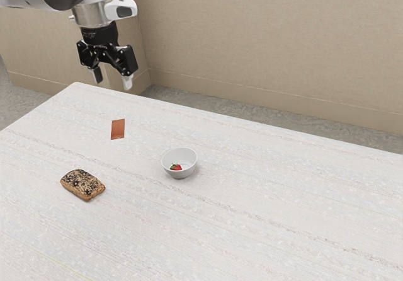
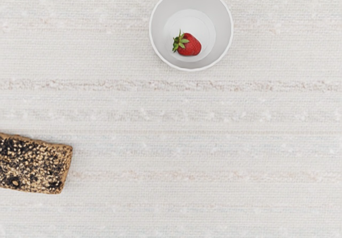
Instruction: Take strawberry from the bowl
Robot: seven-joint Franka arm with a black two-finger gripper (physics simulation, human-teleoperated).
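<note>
My gripper [image 1: 113,80] hangs high above the far left part of the table in the exterior view, its two fingers apart and nothing between them. A small white bowl [image 1: 180,173] stands upright near the middle of that view, well below the hand and toward the exterior view's right. Inside it lies a red strawberry [image 1: 176,167] with green leaves. In the wrist view the strawberry [image 2: 189,45] rests on the floor of the bowl [image 2: 161,50], against or close to its wall.
A seed-covered piece of bread [image 1: 83,184] lies on the white table [image 1: 264,218], left of the bowl in the exterior view; the wrist view has the bread [image 2: 33,164] too. A flat orange-brown piece [image 1: 118,129] is between the bread and the gripper in the exterior view.
</note>
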